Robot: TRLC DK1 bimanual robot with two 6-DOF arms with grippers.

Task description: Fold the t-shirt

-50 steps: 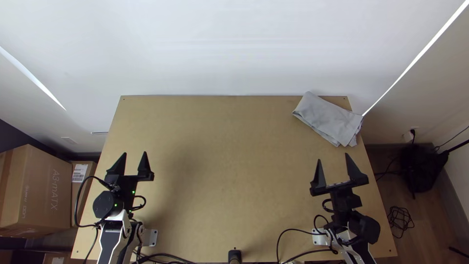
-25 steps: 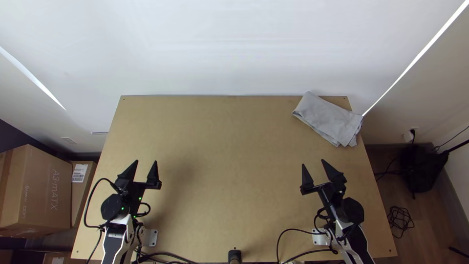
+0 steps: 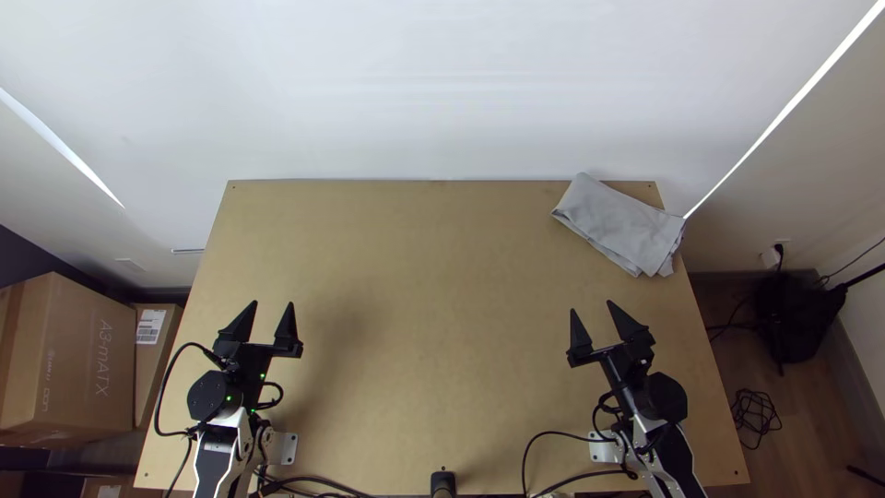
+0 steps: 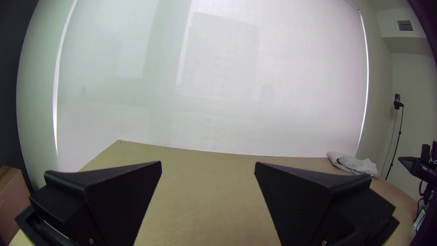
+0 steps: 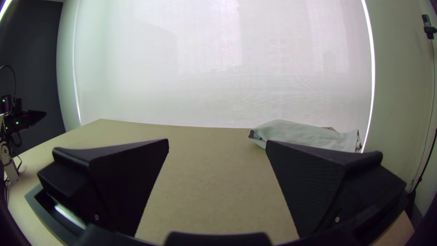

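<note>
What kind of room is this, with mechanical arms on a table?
Probably a robotics workspace: two robot arms at a wooden table, a folded grey cloth in its far right corner, and cardboard boxes beside it.

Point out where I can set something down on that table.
Bare tabletop runs between the left gripper and right gripper, up to the far edge left of the folded grey cloth. Crowded: the cloth's far-right corner and both near corners, around the arms.
</note>
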